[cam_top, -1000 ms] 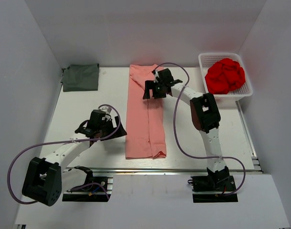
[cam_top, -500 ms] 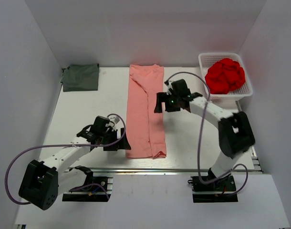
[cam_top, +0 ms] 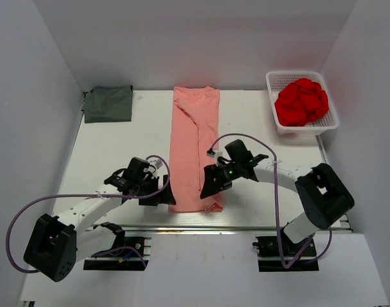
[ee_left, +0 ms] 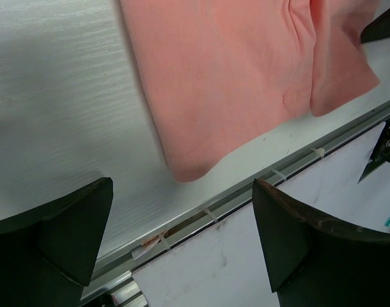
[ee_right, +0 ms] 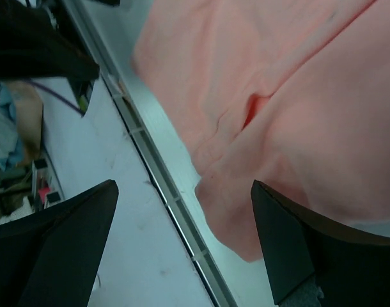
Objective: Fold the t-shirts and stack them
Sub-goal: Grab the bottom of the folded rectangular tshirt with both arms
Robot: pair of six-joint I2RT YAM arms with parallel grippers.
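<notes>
1. Jaws of my left gripper (cam_top: 162, 194) stand wide apart, just left of the salmon-pink t-shirt's (cam_top: 195, 150) near hem corner.
2. My right gripper (cam_top: 211, 185) is spread wide too, over that hem's right corner.
3. The pink shirt lies as a long folded strip on the table (cam_top: 118, 153), stretching away from both jaws.
4. The dark grey-green t-shirt (cam_top: 108, 103) lies folded far ahead and left of my left jaws.
5. A white basket (cam_top: 329, 125) holding red cloth (cam_top: 301, 101) sits far ahead and right of my right jaws.

At my far right, a white basket (cam_top: 310, 129) holds crumpled red cloth (cam_top: 301, 101) on the white table (cam_top: 118, 150).
</notes>
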